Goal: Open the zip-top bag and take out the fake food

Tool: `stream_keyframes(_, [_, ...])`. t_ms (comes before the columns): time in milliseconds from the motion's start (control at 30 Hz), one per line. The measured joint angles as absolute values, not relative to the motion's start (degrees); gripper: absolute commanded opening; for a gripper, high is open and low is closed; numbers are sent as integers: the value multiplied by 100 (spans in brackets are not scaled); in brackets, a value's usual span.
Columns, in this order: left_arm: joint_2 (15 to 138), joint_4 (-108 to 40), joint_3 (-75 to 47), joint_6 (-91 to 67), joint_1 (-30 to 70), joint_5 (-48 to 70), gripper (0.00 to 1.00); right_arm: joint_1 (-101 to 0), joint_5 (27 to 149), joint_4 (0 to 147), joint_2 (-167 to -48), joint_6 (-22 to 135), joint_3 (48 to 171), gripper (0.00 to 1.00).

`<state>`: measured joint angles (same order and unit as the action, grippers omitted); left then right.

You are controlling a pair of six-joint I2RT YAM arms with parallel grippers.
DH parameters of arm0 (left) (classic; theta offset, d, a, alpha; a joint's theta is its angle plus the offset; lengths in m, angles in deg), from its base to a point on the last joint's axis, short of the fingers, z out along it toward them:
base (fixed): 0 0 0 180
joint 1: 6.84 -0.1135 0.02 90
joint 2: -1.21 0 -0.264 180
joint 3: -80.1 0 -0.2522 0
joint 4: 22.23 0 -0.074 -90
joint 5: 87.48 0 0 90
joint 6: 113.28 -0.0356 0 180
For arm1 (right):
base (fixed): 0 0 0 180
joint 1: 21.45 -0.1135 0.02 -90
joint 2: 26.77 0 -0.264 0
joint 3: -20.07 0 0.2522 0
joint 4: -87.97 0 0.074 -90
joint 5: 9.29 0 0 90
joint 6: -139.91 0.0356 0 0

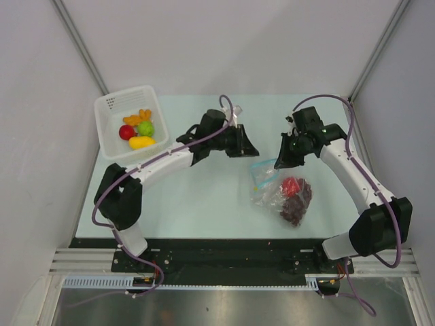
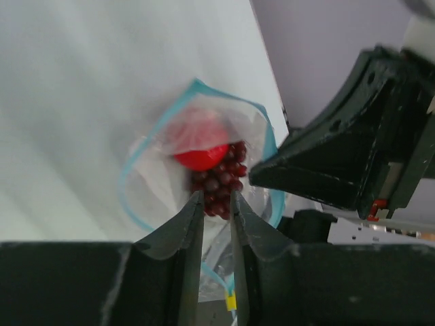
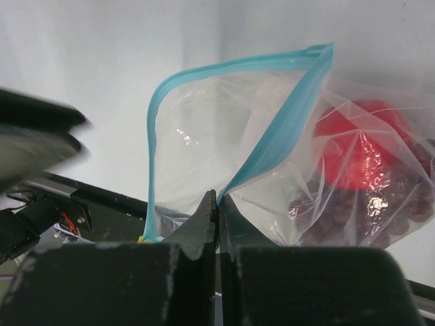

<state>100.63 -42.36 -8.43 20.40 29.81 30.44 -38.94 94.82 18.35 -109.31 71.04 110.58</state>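
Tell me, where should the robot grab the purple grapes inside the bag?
Probably the end of the grape bunch nearest the open mouth, reaching straight in through it. The right end effector pinches the zip strip, holding the zip-top bag agape; the red fruit crowds the far side.

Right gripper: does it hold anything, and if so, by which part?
The right gripper pinches the zip-top bag by its blue zip strip at the mouth.

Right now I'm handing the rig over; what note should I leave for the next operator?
Left fingers: narrowly apart by the bag mouth, holding nothing that shows.
Right fingers: shut on the zip strip, holding the mouth open.
Done: bag open; four pieces in the basket.
To do: red fruit and grapes, both in the bag.
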Motion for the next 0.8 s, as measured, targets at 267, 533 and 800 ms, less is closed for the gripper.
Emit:
stream_keyframes(267, [10061,-4372,-1006,2075,4111,2967,21,-3986,9467,1767,-10481,7368,11058,0])
stream_keyframes(533, [10146,-4654,-961,2080,4414,2709,23,-4150,9799,1693,-10177,7545,11060,0])
stream_keyframes(800, [10375,-4975,-751,2062,4414,2511,44,-4222,10409,2036,-10046,8000,11058,0])
